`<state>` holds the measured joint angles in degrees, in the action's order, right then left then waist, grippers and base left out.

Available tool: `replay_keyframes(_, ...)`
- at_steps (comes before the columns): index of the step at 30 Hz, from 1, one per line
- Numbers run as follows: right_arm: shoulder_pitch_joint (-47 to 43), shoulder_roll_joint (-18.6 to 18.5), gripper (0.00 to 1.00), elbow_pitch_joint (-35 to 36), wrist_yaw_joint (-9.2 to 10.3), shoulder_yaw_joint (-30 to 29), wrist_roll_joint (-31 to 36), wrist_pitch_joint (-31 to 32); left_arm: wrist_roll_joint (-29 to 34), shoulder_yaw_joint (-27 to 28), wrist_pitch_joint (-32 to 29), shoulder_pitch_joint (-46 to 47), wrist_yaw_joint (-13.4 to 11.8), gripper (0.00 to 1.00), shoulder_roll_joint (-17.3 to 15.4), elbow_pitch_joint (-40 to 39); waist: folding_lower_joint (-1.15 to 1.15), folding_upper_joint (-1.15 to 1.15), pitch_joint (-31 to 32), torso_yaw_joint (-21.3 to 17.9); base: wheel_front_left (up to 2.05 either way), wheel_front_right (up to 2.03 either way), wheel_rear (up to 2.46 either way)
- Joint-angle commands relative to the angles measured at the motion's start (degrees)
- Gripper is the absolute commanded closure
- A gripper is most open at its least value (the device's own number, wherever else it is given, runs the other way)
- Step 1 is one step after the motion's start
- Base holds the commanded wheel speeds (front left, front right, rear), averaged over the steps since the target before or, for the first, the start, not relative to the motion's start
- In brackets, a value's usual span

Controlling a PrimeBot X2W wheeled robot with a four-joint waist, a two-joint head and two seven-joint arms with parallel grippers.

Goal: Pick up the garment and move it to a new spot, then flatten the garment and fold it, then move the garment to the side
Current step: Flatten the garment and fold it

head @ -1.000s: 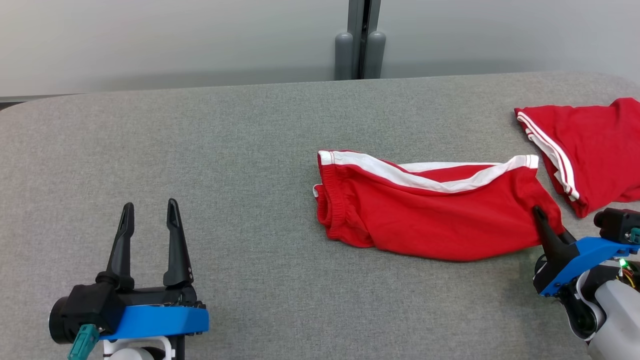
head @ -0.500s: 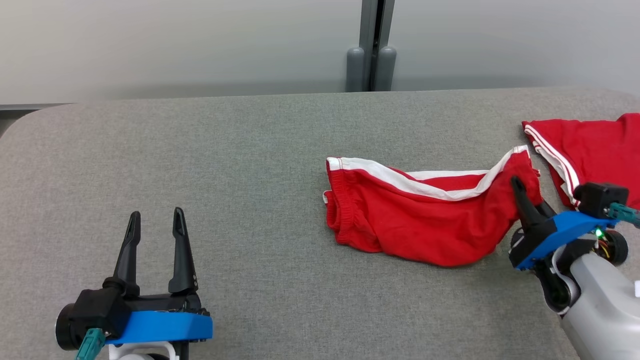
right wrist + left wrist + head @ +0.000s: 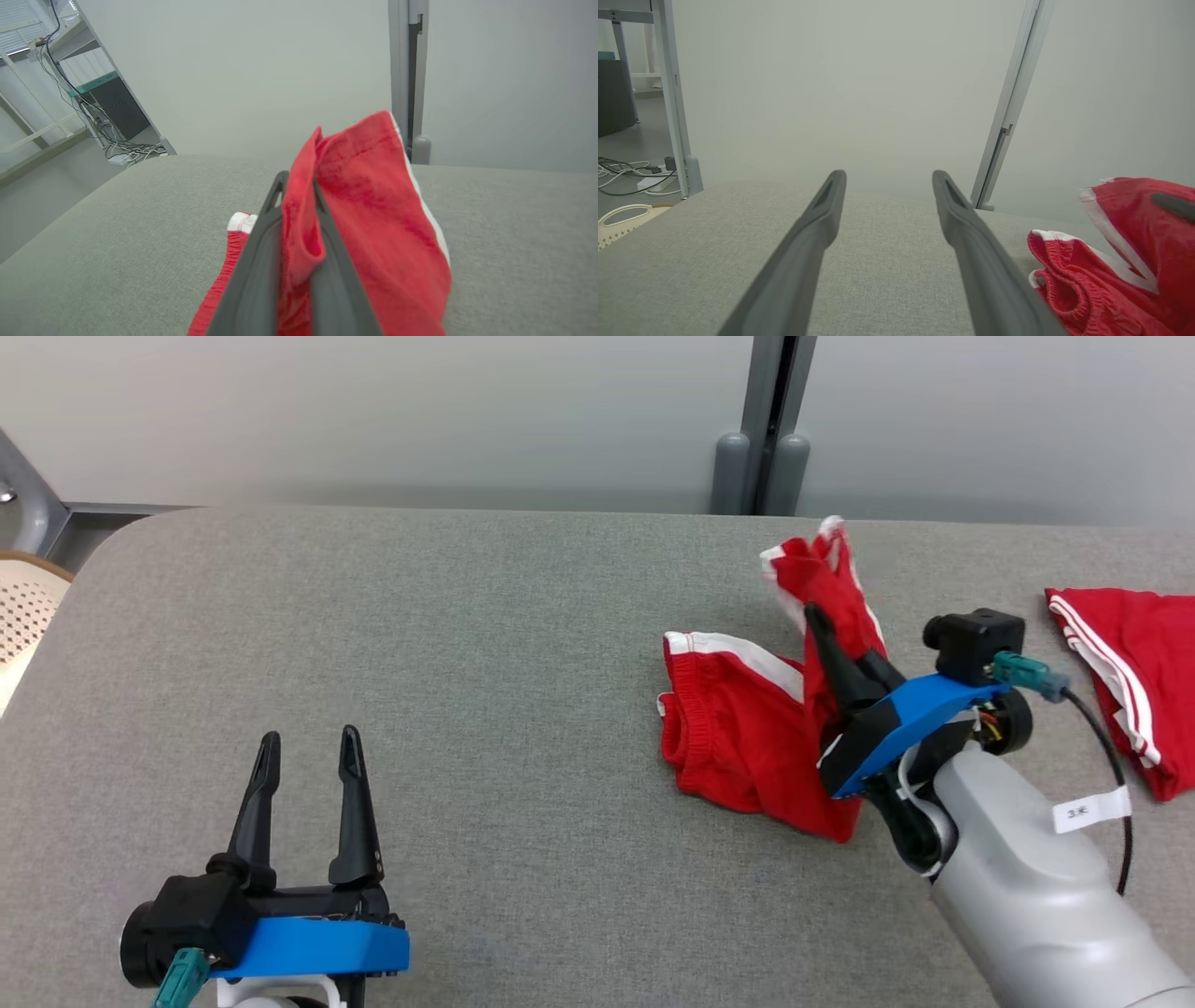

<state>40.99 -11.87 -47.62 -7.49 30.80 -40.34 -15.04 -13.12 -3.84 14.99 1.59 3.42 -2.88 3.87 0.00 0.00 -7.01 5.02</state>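
- Red fabric shorts with white side stripe and elastic waistband [image 3: 738, 737] sit right of centre on the grey cloth-covered table [image 3: 467, 663].
- Waistband end lies bunched on the table, opening facing the robot's left; the other end is held up off the surface, hem edge pointing at the far wall.
- Right gripper [image 3: 810, 611] is clenched on that raised end. In the right wrist view the two dark fingers [image 3: 261, 261] sandwich a fold of red cloth [image 3: 373, 210], with the white stripe draped down the right side.
- Left gripper [image 3: 310, 737] is released, jaws spread wide with nothing between them. It hovers low over bare table at lower left, well apart from the shorts.
- Left wrist view: open fingers [image 3: 817, 233] point at the far wall, shorts [image 3: 1083, 280] at the right edge.
- Second red garment with thin white stripes [image 3: 1139, 653] lies flat at the table's right edge, apart from the shorts.
- Cream perforated object [image 3: 23, 607] off the table's left edge; cannot tell what it is.
- Grey vertical post [image 3: 766, 429] against the pale wall behind the table.
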Motion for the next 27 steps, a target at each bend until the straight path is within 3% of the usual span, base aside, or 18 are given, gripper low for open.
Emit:
replay_keyframes(1,0.4,0.4,1.0,0.0,-0.01,0.4,0.4,-0.2,-0.3,0.1,0.3,0.2,-0.1,0.0,0.0,0.0,0.0,0.0,-0.3,0.4,0.0,0.0,0.0)
replay_keyframes(7,-2.6,3.0,1.0,1.1,-0.01,5.8,2.6,-0.2,-0.4,-0.2,0.3,0.1,-0.3,0.0,0.0,-0.2,0.0,0.0,-0.8,1.3,0.0,0.0,0.0)
replay_keyframes(17,-7.6,3.7,1.0,2.6,-0.01,12.2,4.2,-0.2,-0.7,-0.4,0.3,1.0,-0.7,0.0,0.0,-0.2,0.0,0.0,-1.6,0.8,0.0,0.0,0.0)
replay_keyframes(19,-9.0,4.2,0.93,3.7,-0.01,13.8,4.1,-0.2,-0.7,-0.5,0.3,1.0,-0.5,0.0,0.0,0.0,0.0,0.0,-1.6,0.6,0.0,0.0,0.0)
replay_keyframes(20,-9.0,3.9,0.85,4.2,-0.01,14.2,4.3,-0.2,-0.7,-0.6,0.3,1.1,-0.5,0.0,0.0,0.1,0.0,0.0,-1.5,0.5,0.0,0.0,0.0)
replay_keyframes(21,-9.1,3.6,0.49,4.7,-0.01,14.5,4.9,-0.2,-0.7,-0.7,0.3,1.2,-0.5,0.0,0.0,0.2,0.0,0.0,-1.5,0.5,0.0,0.0,0.0)
replay_keyframes(22,-9.5,3.5,0.0,5.0,0.0,14.8,5.0,-0.2,-0.8,-0.8,0.3,1.3,-0.5,0.0,0.0,0.3,0.0,0.0,-1.5,0.4,0.0,0.0,0.0)
replay_keyframes(27,-11.2,2.8,0.0,8.5,-0.01,12.2,6.9,-0.2,-0.1,-0.6,0.3,1.2,-0.4,0.0,0.0,0.4,0.0,0.0,-0.9,-0.5,0.0,0.0,0.0)
